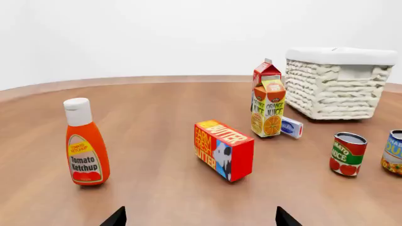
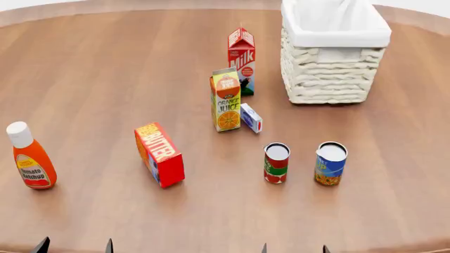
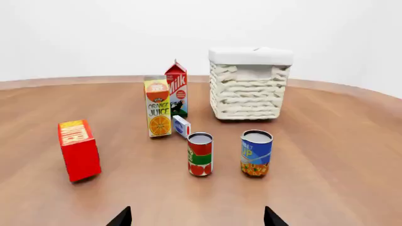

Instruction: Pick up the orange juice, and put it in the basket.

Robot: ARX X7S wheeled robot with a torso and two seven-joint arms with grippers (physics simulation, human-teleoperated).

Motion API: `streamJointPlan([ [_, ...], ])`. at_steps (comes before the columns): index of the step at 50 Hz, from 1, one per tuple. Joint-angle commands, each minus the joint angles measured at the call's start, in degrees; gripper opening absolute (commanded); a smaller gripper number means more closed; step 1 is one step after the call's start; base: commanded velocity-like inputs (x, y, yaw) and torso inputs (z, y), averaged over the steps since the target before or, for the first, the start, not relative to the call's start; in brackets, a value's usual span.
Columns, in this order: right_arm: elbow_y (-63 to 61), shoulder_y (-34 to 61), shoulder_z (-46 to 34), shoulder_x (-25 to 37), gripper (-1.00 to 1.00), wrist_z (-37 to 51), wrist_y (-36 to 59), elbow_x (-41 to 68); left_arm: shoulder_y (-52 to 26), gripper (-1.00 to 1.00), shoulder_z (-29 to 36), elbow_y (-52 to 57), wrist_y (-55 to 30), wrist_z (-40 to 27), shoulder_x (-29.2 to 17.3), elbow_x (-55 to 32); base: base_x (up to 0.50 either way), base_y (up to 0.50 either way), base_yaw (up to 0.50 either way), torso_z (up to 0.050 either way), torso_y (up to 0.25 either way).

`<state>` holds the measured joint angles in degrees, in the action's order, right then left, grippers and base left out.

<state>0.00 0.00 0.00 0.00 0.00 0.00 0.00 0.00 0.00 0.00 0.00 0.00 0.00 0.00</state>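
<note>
Both grippers hung at the bench's (image 2: 84, 68) near edge, left fingers (image 2: 43, 245) and right fingers (image 2: 265, 247) spread and empty. The orange juice (image 2: 226, 99) stood upright well ahead, likely closer to the right, milk carton (image 2: 241, 59) behind, basket (image 2: 330, 79) beyond to its right.

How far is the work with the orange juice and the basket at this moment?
Nothing looks done yet. The orange juice stands upright on the table, in front of the milk carton and outside the basket. Nothing is in hand: both claws show only their tips at the near edge, apart and holding nothing. Reaching, grasping, lifting and placing are all left.
</note>
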Motion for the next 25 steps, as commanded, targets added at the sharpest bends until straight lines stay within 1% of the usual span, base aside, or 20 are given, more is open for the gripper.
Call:
streamJointPlan([
  [1, -0.3, 0.0, -0.8, 0.5, 1.00, 0.8, 0.3, 0.0, 0.0, 1.00, 1.0, 0.0, 0.0, -1.0, -0.9, -0.9, 0.00, 0.00, 0.00, 0.000, 0.000],
  [9, -5.6, 1.0, -3.0, 2.8, 1.00, 1.4, 4.7, 1.9, -0.1, 1.00, 2.7, 0.0, 0.1, -2.7, -2.3, -2.3, 0.00, 0.00, 0.00, 0.000, 0.000],
  [17, -6.4, 1.4, -4.0, 3.8, 1.00, 1.7, 5.6, 2.9, -0.1, 1.00, 3.7, -0.1, 0.2, -3.7, -3.2, -3.2, 0.00, 0.00, 0.00, 0.000, 0.000],
  [25, -5.8, 1.4, -4.7, 4.5, 1.00, 2.0, 4.9, 3.8, -0.2, 1.00, 4.5, -0.1, 0.2, -4.5, -3.9, -3.9, 0.08, 0.00, 0.00, 0.000, 0.000],
])
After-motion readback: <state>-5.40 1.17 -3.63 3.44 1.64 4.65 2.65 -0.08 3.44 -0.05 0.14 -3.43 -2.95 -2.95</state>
